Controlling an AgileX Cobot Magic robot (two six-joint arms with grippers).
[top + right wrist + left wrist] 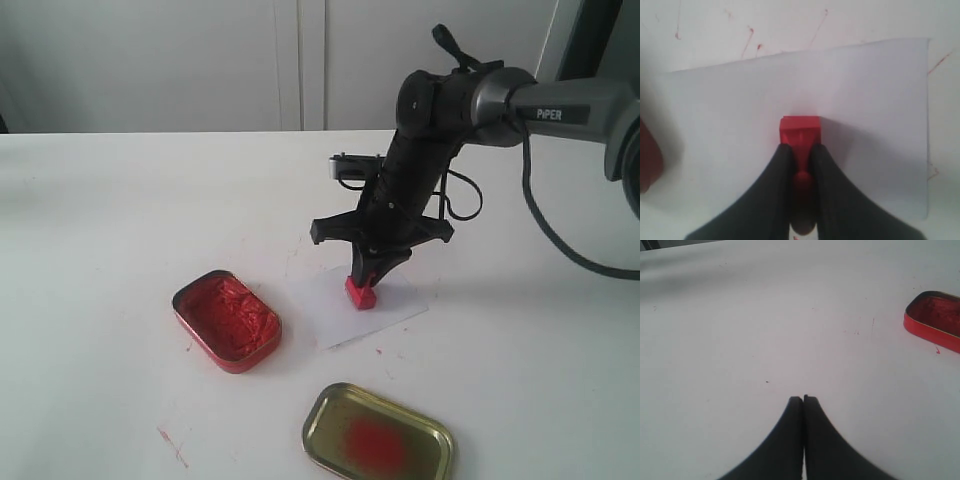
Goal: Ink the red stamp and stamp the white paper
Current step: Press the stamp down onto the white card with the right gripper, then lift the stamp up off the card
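At the left of the table (100,220), out of the work: left gripper (803,400), fingertips shut together on nothing, over bare surface. Probably parked there to leave room for the other arm. Sees only the tin (935,320), off to one side.

Next, toward the middle: same tin (227,320), open, red paste facing up, near the paper's left edge but apart from it. Lies close, most likely, to keep the trip from ink to sheet short, and open for dipping from above.

Then the paper (335,320), flat on the table, one corner turned toward the front. Shows plain white around the stamp in the right wrist view; no print visible, possibly hidden under the base.

On the paper, near its middle: stamp (360,292), upright, square base down and seemingly in contact with the sheet. Gripped by the short handle, presumably to keep the base level and clear of the fingers. Force of the press: impossible to tell.

Directly above: right gripper (372,268), pointing nearly straight down, clamped on that handle, base jutting just past the fingertips (785,150). Looks like the stamping step itself.

At front right: gold lid (378,433), inside up with a red smear, apart from the paper and clear of the arm.
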